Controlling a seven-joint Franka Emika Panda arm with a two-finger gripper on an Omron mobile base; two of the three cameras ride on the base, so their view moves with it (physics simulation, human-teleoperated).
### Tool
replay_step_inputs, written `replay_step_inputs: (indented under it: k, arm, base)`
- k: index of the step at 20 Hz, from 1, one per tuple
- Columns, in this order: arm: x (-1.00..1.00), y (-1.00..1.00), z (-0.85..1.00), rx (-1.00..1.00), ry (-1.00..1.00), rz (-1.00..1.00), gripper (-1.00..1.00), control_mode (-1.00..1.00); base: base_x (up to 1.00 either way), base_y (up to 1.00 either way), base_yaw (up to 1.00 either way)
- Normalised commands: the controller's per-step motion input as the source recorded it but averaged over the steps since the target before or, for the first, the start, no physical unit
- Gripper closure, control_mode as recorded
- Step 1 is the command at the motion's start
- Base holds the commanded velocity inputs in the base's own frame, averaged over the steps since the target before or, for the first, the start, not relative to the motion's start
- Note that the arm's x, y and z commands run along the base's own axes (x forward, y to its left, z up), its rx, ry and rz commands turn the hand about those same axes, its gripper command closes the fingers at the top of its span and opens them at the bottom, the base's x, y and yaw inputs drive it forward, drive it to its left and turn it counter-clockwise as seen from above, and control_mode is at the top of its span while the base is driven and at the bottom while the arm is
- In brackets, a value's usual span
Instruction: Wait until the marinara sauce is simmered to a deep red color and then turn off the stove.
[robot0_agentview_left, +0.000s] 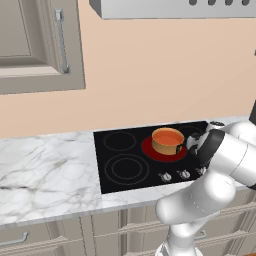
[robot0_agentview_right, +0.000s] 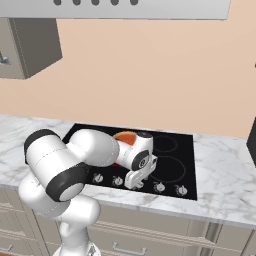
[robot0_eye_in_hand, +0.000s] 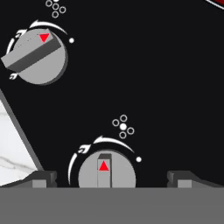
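Observation:
The marinara sauce (robot0_agentview_left: 167, 135) is a flat orange disc in a small tan-orange pot (robot0_agentview_left: 167, 145) on the stove (robot0_agentview_left: 125, 170), over a burner glowing red (robot0_agentview_left: 150, 150). In the right base view my forearm hides most of the pot (robot0_agentview_right: 125, 136). My gripper (robot0_agentview_right: 134, 185) hangs over the stove's front row of silver knobs (robot0_agentview_right: 117, 181). In the hand view my gripper (robot0_eye_in_hand: 112, 179) is open, its fingertips (robot0_eye_in_hand: 43, 178) standing wide on either side of one knob (robot0_eye_in_hand: 106, 170) whose red marker points straight up. A second knob (robot0_eye_in_hand: 41, 54) at upper left is turned to an angle.
White marble counter (robot0_agentview_left: 45, 170) flanks the stove on both sides and shows at the hand view's lower left (robot0_eye_in_hand: 11, 144). A wall cabinet (robot0_agentview_left: 35, 45) hangs at upper left, a range hood (robot0_agentview_right: 140, 9) above. Drawer fronts run below the counter.

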Motion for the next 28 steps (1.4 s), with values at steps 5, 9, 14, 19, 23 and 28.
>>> replay_step_inputs:
  k: [5, 9, 14, 19, 23, 28]
  arm:
    - [0.0, 0.0, 0.0, 0.0, 0.0, 0.0, -1.0, -1.0]
    - [0.0, 0.0, 0.0, 0.0, 0.0, 0.0, -1.0, -1.0]
    - [0.0, 0.0, 0.0, 0.0, 0.0, 0.0, -1.0, -1.0]
    - [0.0, 0.0, 0.0, 0.0, 0.0, 0.0, -1.0, -1.0]
    - [0.0, 0.0, 0.0, 0.0, 0.0, 0.0, -1.0, -1.0]
    - [0.0, 0.0, 0.0, 0.0, 0.0, 0.0, -1.0, -1.0]
  base:
    - [0.0, 0.0, 0.0]
    - [0.0, 0.0, 0.0]
    - [0.0, 0.0, 0.0]
    - [0.0, 0.0, 0.0]
    - [0.0, 0.0, 0.0]
    - [0.0, 0.0, 0.0]
